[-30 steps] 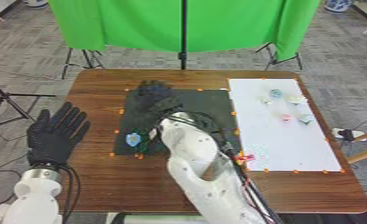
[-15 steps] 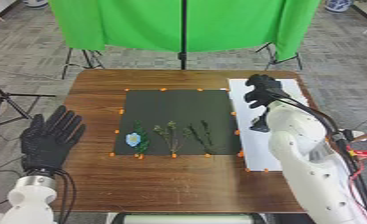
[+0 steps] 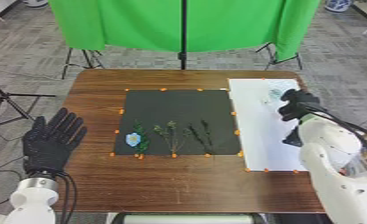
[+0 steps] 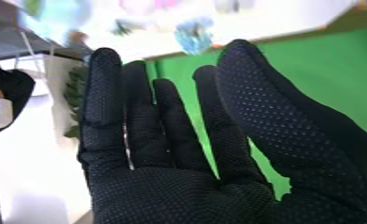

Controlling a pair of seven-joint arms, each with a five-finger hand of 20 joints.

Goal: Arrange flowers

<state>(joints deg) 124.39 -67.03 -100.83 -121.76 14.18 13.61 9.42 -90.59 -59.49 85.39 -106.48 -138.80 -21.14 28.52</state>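
- I am holding my right robot hand (image 3: 298, 106) open over the white sheet (image 3: 264, 145), near the right edge of the table (image 3: 206, 190).
- I should be pinching one blossom (image 4: 194, 37) lightly.

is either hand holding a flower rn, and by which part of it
Nothing is held: the right hand is open over the white board, its fingers straight, and the left hand is open and empty.

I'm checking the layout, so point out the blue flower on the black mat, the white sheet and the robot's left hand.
Blue flower (image 3: 133, 139): head view, on its petals.
White sheet (image 3: 262, 142): head view, on a bare part.
Left hand (image 3: 49, 149): head view, on its gloved palm.
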